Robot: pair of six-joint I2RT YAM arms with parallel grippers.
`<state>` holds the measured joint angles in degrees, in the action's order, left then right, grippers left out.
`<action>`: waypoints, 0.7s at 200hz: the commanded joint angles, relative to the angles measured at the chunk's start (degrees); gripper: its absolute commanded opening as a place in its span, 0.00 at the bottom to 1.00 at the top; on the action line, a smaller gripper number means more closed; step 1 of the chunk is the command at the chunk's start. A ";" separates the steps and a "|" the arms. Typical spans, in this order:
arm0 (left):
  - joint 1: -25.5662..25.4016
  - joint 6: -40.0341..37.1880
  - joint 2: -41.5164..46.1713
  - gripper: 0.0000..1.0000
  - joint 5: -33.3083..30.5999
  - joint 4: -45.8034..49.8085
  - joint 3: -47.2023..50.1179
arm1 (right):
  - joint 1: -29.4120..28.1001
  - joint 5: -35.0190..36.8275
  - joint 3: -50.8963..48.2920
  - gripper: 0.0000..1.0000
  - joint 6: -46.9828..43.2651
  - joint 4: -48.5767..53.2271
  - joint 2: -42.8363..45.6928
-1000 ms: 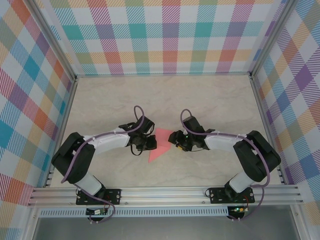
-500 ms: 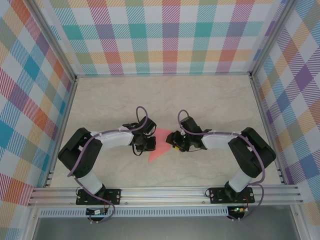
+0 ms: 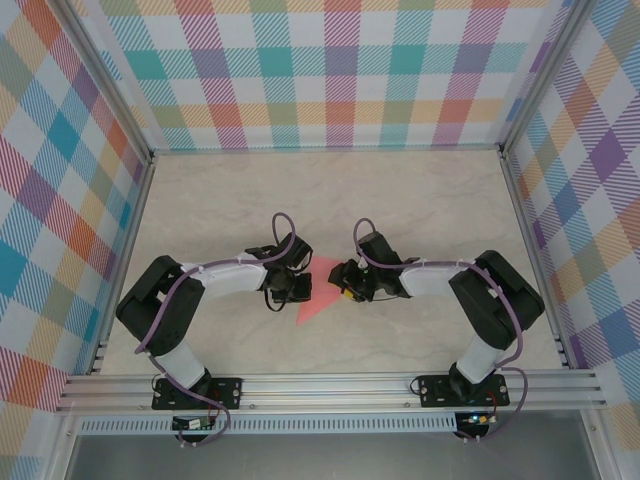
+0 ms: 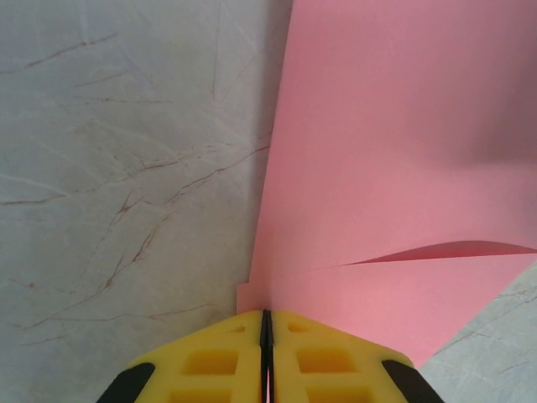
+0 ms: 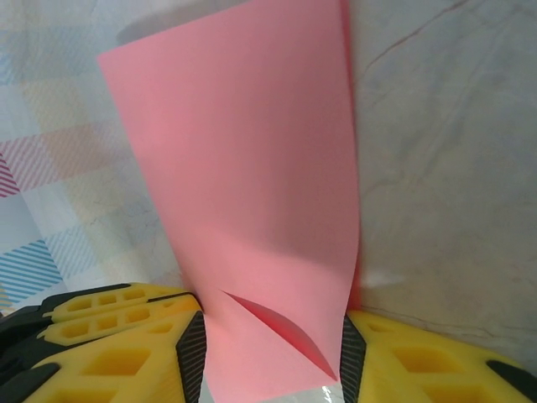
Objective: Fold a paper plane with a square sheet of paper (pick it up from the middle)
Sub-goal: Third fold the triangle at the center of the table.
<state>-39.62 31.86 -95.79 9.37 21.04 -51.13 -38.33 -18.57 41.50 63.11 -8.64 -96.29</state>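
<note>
A salmon-pink folded paper (image 3: 318,296) lies on the marble tabletop between the two grippers, pointed toward the near edge. My left gripper (image 3: 300,290) sits at its left edge; in the left wrist view its yellow jaws (image 4: 266,312) are shut, pinching the paper (image 4: 394,168) at their tips. My right gripper (image 3: 345,284) meets the paper from the right. Seen from the right wrist, the paper (image 5: 252,168) spans the gap of the right gripper (image 5: 273,357), touches both black pads (image 5: 191,353) and bows up with a lifted flap.
Plaid walls (image 3: 320,70) enclose the table on three sides. An aluminium rail (image 3: 330,388) runs along the near edge by the arm bases. Bare marble table (image 3: 330,200) stretches behind the grippers.
The right gripper has slid slightly left onto the paper and its jaws have narrowed on it. The left arm's elbow pulled inward early on, then held still with its jaws shut.
</note>
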 commanded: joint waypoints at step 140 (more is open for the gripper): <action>0.29 -2.13 1.56 0.12 0.87 -0.18 3.02 | 2.53 -4.19 4.81 0.42 -5.31 -3.36 -5.16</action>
<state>-39.57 30.55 -94.96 9.58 19.55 -49.87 -36.64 -20.10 44.36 60.27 -10.33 -99.79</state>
